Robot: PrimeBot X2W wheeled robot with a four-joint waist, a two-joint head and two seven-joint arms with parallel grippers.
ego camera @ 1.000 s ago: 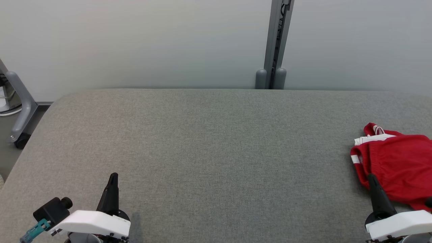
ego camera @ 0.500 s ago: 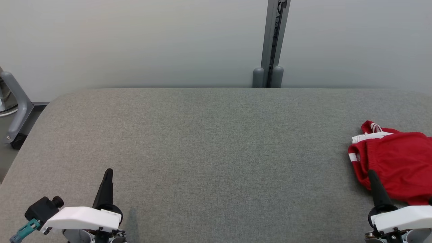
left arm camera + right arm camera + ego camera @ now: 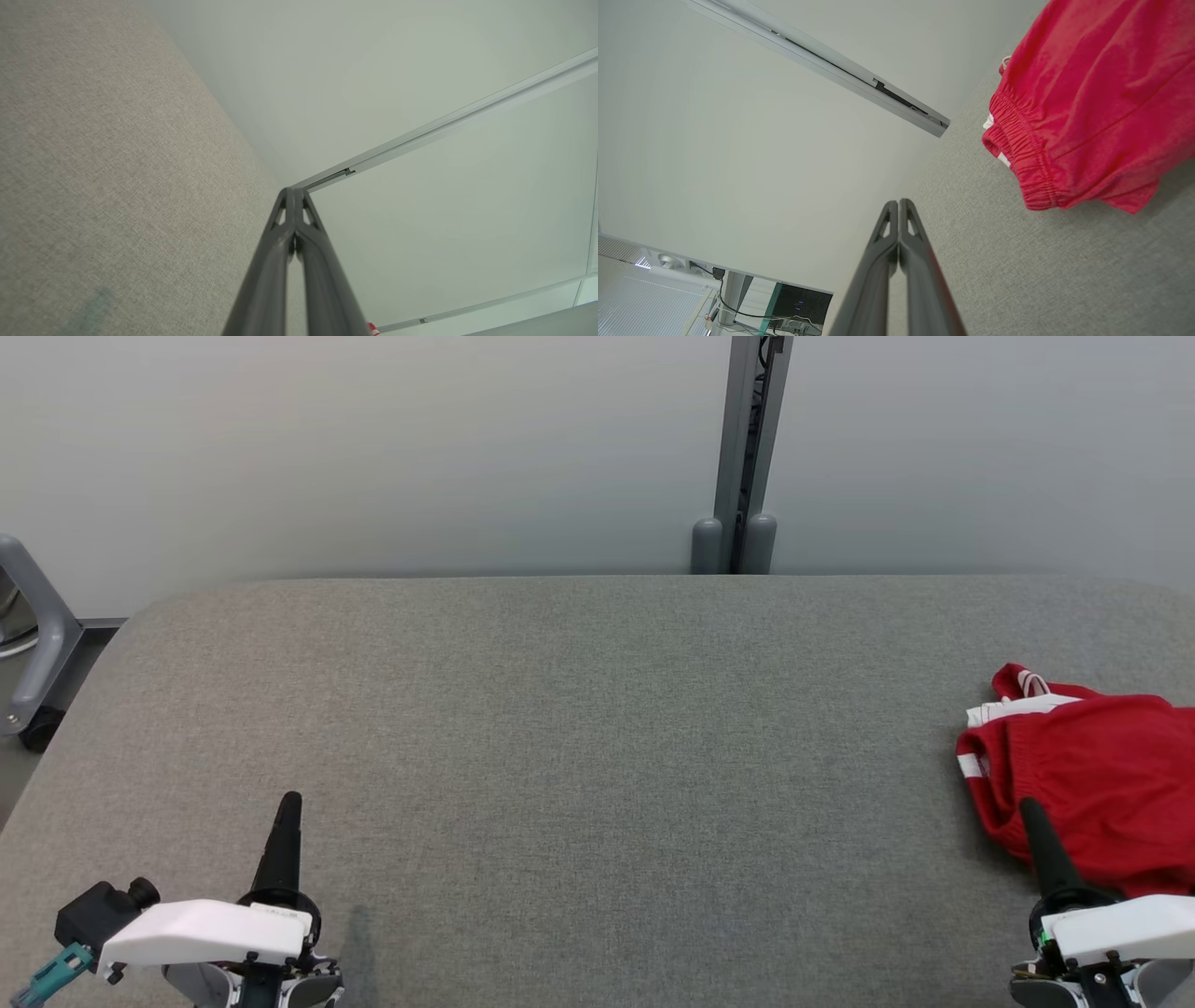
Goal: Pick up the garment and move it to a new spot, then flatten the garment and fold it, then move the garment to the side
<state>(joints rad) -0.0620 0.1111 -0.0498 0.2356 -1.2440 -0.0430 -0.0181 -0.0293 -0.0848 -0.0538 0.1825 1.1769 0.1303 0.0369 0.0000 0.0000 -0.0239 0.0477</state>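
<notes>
Because the right claw [image 3: 1030, 807], just beside them, and the left claw [image 3: 290, 800], well apart, are pinched shut, the red shorts [image 3: 1092, 775] lie free.

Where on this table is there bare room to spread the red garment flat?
The middle of the grey table is bare, from the left gripper across to the red garment, and back to the wall post. It is crowded at the right edge, where the garment lies by the right gripper.

garment [image 3: 1092, 775]: cut by right edge | partly behind right tool [image 3: 1028, 806]
</notes>
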